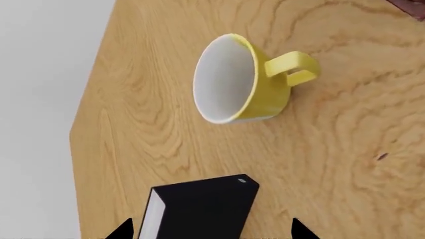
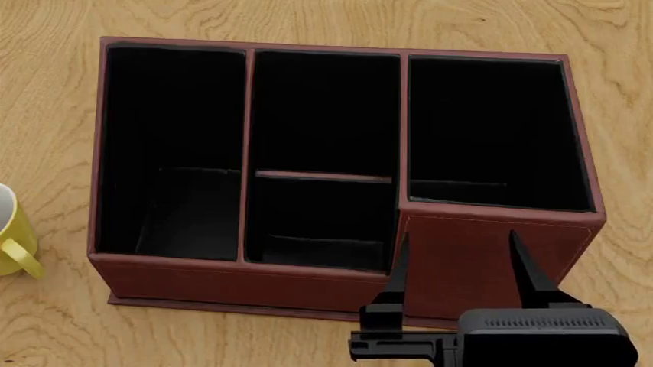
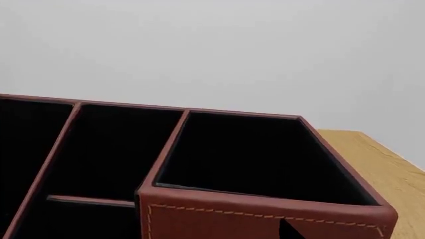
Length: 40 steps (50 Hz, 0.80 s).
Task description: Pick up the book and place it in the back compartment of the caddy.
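The book [image 1: 199, 211], black-covered with a white page edge, stands upright on the wooden table. My left gripper [image 1: 212, 233] is open, one dark fingertip on each side of the book, and does not touch it. The left gripper and the book are out of the head view. The reddish-brown caddy [image 2: 306, 281] fills the head view. Its back compartment [image 2: 321, 225] is the far section of the middle column, beyond the crossbar [image 2: 323, 177]. My right gripper [image 2: 459, 264] is open and empty in front of the caddy's near wall. One fingertip [image 3: 289, 230] shows against that wall.
A yellow mug [image 1: 246, 79] stands beyond the book, handle pointing away from the table edge [image 1: 86, 124]; it also shows left of the caddy [image 2: 12, 237]. The caddy has long side sections [image 2: 168, 153] [image 2: 490, 126] and two smaller middle sections [image 2: 326, 115].
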Tool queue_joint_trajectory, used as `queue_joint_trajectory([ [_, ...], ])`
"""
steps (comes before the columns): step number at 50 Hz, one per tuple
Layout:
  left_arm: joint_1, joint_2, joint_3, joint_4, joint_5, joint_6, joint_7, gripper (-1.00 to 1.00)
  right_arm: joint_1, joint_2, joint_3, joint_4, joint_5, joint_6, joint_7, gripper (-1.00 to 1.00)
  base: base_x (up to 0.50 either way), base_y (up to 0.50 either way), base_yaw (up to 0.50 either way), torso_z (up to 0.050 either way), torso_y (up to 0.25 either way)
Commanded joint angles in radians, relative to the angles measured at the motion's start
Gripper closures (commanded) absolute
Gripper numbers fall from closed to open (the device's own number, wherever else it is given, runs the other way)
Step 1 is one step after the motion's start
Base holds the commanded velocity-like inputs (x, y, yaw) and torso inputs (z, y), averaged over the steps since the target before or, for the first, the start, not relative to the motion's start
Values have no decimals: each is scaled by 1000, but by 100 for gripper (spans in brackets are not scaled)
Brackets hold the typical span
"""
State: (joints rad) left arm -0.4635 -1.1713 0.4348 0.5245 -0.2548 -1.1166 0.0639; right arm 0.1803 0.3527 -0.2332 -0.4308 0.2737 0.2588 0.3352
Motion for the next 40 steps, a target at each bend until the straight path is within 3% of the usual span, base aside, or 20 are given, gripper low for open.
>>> queue_joint_trajectory([
  [1, -37, 3, 55, -64, 39, 27, 29, -100, 2, 2, -3, -6, 1, 3, 5, -100, 0, 0, 0, 0, 0],
  [40, -211, 66, 239, -305, 204, 83, 131, -100, 8, 10, -9, -4, 7, 7, 16, -100, 0, 0, 0, 0, 0],
])
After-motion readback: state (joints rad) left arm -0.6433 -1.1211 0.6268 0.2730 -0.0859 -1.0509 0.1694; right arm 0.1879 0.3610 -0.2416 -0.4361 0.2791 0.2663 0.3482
